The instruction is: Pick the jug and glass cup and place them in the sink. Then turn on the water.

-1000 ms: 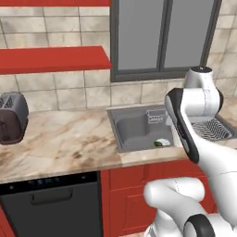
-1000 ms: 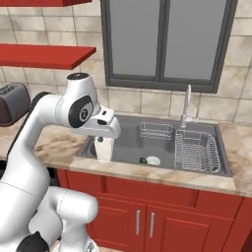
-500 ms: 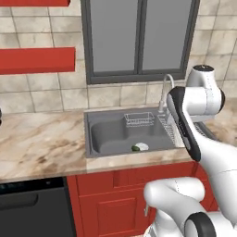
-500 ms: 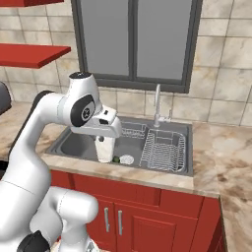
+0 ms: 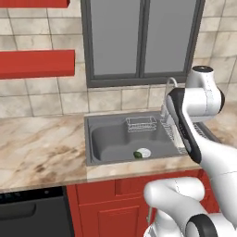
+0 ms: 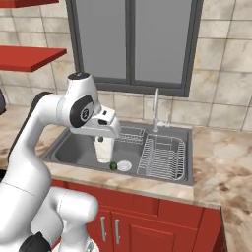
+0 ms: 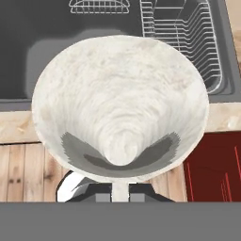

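The jug (image 7: 120, 101) is seen from above, its wide pale rim spread across the middle of the hand view and its marbled whitish inside narrowing down to a rounded bottom. It is clamped at its near edge by the gripper (image 7: 120, 188), the dark fingertips closed tight on the handle. Beyond it the grey sink (image 7: 28, 56) is spread out, with a small wire basket (image 7: 98, 5) at the far side and a wire rack (image 7: 188, 33) to the right. Below, a strip of pale counter edge (image 7: 225, 116), wooden floor (image 7: 23, 172) and a red cabinet front (image 7: 214, 169) are visible.
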Tool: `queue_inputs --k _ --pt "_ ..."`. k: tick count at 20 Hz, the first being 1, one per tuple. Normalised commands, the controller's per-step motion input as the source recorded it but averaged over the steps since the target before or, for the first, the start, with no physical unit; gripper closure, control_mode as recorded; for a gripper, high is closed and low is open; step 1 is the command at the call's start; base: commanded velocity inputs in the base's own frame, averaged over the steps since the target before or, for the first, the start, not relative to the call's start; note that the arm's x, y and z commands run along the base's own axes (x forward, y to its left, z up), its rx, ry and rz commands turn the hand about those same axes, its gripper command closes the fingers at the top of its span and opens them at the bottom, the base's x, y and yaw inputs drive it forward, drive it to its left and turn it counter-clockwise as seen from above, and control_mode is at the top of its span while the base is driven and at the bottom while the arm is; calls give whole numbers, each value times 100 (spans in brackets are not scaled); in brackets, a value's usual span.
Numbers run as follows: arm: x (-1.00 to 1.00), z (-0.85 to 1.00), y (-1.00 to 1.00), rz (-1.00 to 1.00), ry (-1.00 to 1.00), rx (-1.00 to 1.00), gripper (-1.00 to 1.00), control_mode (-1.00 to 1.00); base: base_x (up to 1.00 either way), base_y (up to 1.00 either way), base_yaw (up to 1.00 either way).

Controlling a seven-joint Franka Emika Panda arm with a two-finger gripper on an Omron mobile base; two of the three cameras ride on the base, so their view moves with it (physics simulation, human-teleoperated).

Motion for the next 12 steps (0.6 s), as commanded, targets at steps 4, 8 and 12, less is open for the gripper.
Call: queue_inputs --k 4,8,12 --pt "0 0 0 0 0 0 100 100 50 0 0" --pt "0 0 0 0 0 0 100 100 47 0 0" --pt "0 0 0 0 0 0 100 100 35 0 0"
